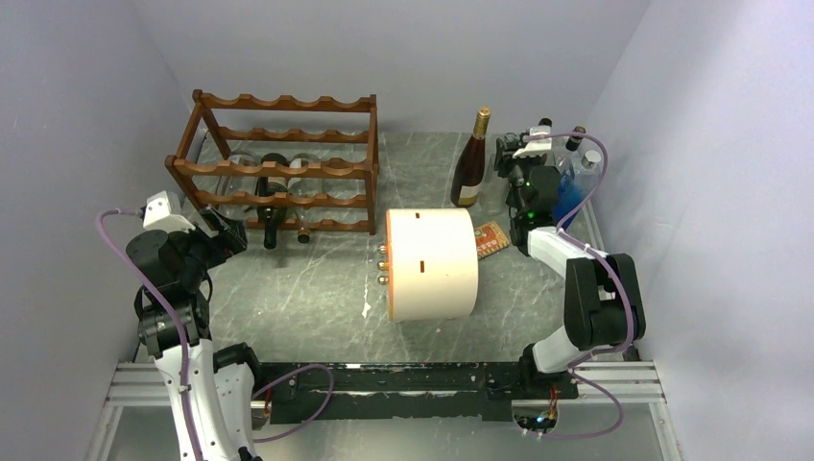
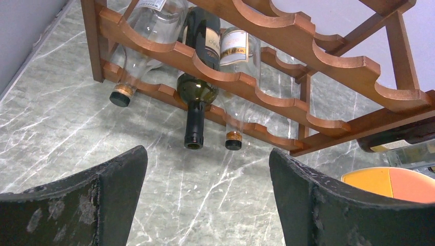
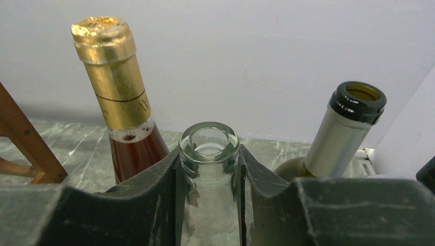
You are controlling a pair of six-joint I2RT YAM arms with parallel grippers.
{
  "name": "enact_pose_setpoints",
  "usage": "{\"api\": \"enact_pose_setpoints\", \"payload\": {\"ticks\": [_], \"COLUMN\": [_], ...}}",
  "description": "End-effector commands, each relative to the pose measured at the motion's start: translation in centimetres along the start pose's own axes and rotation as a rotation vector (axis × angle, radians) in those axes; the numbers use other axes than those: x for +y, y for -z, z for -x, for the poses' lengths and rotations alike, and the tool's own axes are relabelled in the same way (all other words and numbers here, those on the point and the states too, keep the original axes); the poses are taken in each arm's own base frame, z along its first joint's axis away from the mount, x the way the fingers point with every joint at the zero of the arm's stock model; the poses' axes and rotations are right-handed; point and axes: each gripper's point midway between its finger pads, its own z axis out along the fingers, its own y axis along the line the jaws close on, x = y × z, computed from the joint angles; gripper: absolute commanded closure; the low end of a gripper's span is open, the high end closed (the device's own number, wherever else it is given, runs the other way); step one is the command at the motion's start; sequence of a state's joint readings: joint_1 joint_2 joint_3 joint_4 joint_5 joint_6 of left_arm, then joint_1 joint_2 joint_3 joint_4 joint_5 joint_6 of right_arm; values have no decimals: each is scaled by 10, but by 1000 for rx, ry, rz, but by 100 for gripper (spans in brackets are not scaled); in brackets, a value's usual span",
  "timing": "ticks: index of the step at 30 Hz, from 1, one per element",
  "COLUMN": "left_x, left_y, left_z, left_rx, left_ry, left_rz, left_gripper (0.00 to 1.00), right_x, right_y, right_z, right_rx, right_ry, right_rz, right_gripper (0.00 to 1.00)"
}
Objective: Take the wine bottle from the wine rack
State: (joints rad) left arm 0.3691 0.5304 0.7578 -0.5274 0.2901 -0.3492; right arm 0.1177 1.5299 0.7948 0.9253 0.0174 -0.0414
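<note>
Three bottles lie side by side low in the wine rack (image 1: 278,163), necks poking out past its near rails and tilted down toward the tabletop (image 1: 317,288). The middle one is the dark green wine bottle (image 2: 195,102), with its open mouth facing the near side. A clear bottle with a dark cap (image 2: 122,92) lies to its left and a clear labelled bottle (image 2: 237,56) to its right. The rack stands at the far left of the tabletop. Just near of it, the left arm's fingers (image 2: 118,184) are spread wide and hold nothing; from the wrist camera the dark bottle's neck shows in the gap between them, apart from both. To the right of the rack a cream cylinder (image 1: 432,264) lies on its side in the middle of the tabletop, with a small orange packet (image 1: 491,238) just beyond its right end. At the far right, the right arm's fingers (image 3: 154,195) are closed on the neck of an uncorked clear bottle (image 3: 209,148), pressing it from both sides. A gold-foiled bottle (image 3: 115,87) stands upright to its left, and a grey-necked bottle (image 3: 343,133) stands to its right.
</note>
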Motion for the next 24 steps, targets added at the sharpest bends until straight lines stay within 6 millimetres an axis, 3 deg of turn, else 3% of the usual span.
{"api": "enact_pose_setpoints", "payload": {"ticks": [1,16,17,20,24], "left_x": [0,-1,-1,-1,-1], "left_y": [-1,-1,-1,-1,-2], "left_z": [4,4,4,4,3], "left_rx": [-20,-19,-19,-17,-16], "left_ry": [-2,-4,-4,-3,-5], "left_rz": [3,1,0,-4,-5], "left_gripper": [8,8,8,8,8], "right_x": [-6,-6,-5,-1,-1], "right_y": [-2,8,10,14,20], "right_z": [25,-15,-16,-19,-17], "right_rx": [-128,-63,-58,-42,-35], "right_ry": [5,9,9,11,17], "right_rz": [-27,-27,-22,-2,-3], "right_gripper": [100,100,95,62,41]}}
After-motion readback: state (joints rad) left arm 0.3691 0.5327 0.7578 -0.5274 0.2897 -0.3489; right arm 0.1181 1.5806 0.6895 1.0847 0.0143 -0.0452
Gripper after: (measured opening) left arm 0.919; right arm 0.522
